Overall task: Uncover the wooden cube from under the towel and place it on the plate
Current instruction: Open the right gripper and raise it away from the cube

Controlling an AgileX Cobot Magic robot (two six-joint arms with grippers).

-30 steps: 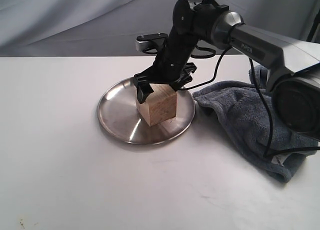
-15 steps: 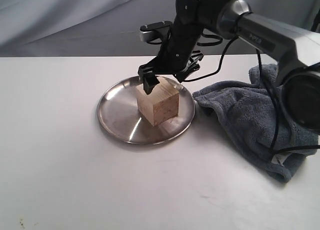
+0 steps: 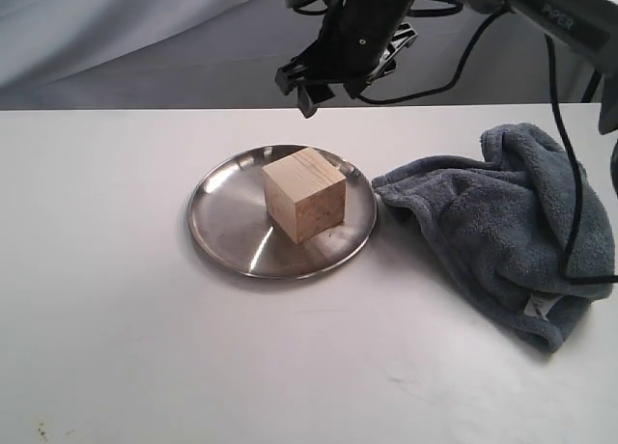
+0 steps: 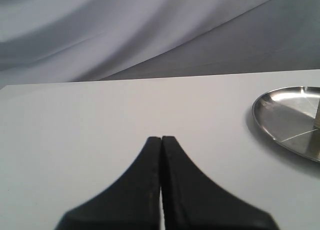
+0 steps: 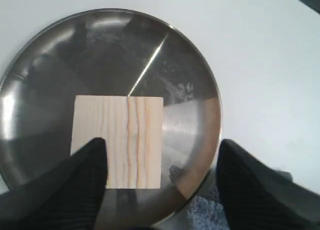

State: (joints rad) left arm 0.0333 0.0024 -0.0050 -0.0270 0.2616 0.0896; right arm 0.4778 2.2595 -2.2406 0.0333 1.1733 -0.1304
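The pale wooden cube (image 3: 305, 207) stands alone on the round steel plate (image 3: 220, 224), a little right of its middle. High above the plate's far edge hangs my right gripper (image 3: 333, 85), open and holding nothing; its wrist view looks straight down on the cube (image 5: 118, 140) and the plate (image 5: 50, 55) between its spread fingers (image 5: 85, 175). To the right of the plate the blue-grey towel (image 3: 502, 227) lies crumpled on the table, with its white label (image 3: 534, 306) at the near end. My left gripper (image 4: 161, 138) is shut on nothing, high over bare table, with the plate's rim (image 4: 280, 117) off to one side.
The white table (image 3: 126, 347) stretches around the plate and towel. A grey draped backdrop (image 3: 135, 39) hangs behind the table's far edge. The right arm and its black cables (image 3: 570, 125) pass over the towel.
My right gripper let go of the cube and rose well above the plate, moving slightly back. The cube stays on the plate; the towel has not moved.
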